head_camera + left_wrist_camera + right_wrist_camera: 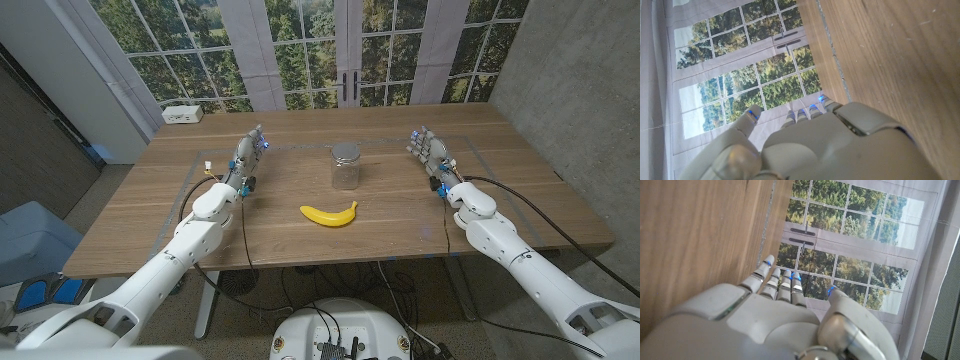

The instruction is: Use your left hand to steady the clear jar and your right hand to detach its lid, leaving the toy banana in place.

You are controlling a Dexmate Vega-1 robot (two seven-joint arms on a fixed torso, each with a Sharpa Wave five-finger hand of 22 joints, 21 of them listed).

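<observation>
Counter (150, 215) of pale brown wood, long-grained, with a thin seam near the far edge, carrying all the task's things. Beyond it at twelve o'clock, tall paned windows (300, 50) with grey curtains and green trees outside; grey wall at the right. Small white box (183, 114) at the far left corner, around ten o'clock from centre, well apart from everything else.

Left hand (248, 155) at nine o'clock from the clear jar (346, 172), held on edge above the counter, fingers apart and straight, holding nothing, well apart from the jar. Right hand (428, 152) at three o'clock from the jar, likewise on edge, fingers spread, gripping nothing. Smooth off-white shells, blue lights at the fingertips (752, 114), black cables along both forearms.

Jar upright near centre, see-through cylinder, with round grey metallic lid (346, 152) on top. Toy banana (329, 213) at six o'clock from the jar, nearer the front edge, apart from it: glossy yellow, curved crescent, ends turned up toward the jar. Open wood between each hand and the jar, nothing blocking.
</observation>
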